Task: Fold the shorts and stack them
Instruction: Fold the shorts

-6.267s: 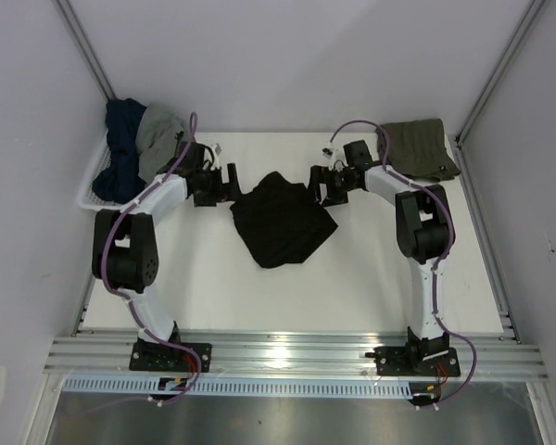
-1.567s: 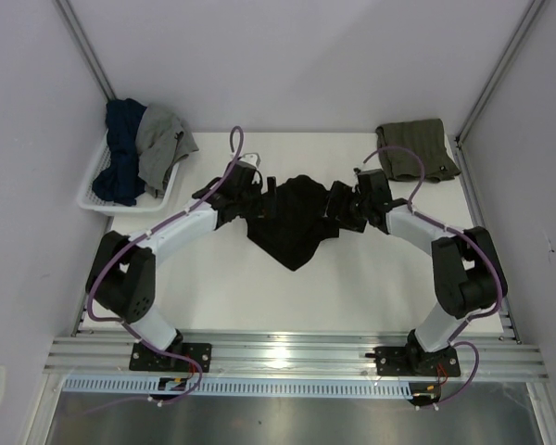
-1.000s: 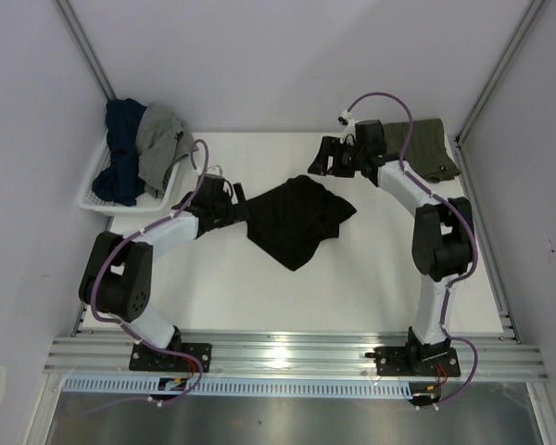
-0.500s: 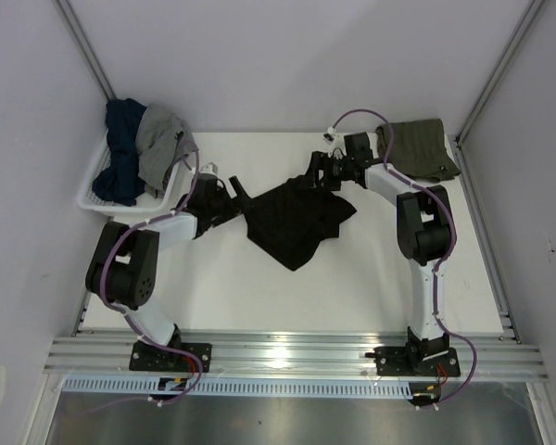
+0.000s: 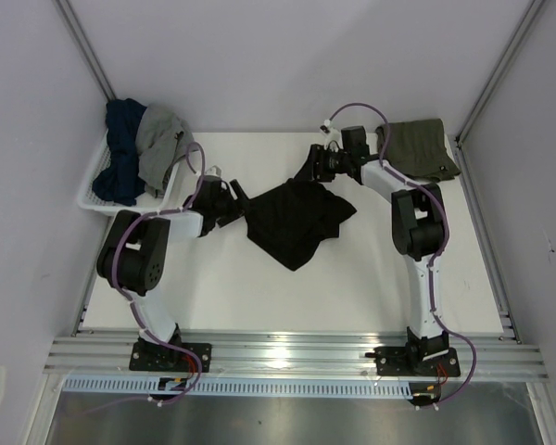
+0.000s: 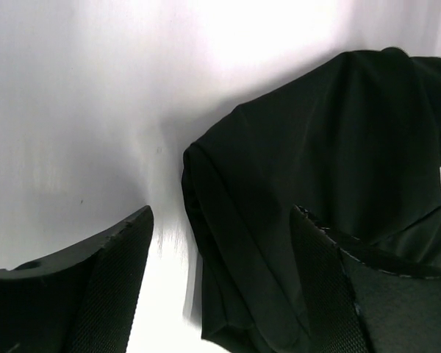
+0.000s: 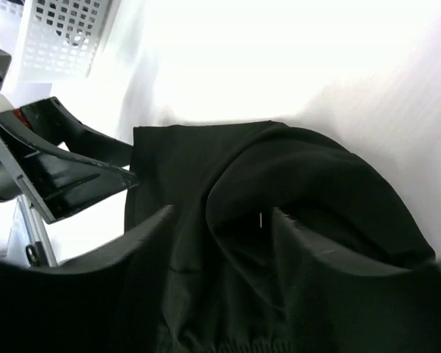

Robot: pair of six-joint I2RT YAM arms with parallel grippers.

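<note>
The black shorts [image 5: 296,222] lie crumpled on the middle of the white table. My left gripper [image 5: 239,206] sits low at their left corner. In the left wrist view its jaws [image 6: 220,283] stand open, straddling the shorts' folded edge [image 6: 228,243]. My right gripper [image 5: 312,172] is at the shorts' far edge. In the right wrist view it [image 7: 220,220] is open, with a raised fold of black cloth [image 7: 309,184] between the fingers [image 7: 140,250]. The olive-green shorts [image 5: 417,146] lie folded at the back right corner.
A white basket [image 5: 85,190] with dark blue and grey clothes stands at the back left, and also shows in the right wrist view [image 7: 66,37]. Grey walls close in the table [image 5: 352,278] on both sides and at the back. My left gripper [image 7: 59,169] shows in the right wrist view.
My right gripper has risen and moved to the black shorts' far edge. My left gripper has settled at their left corner. Both pairs of jaws have narrowed.
</note>
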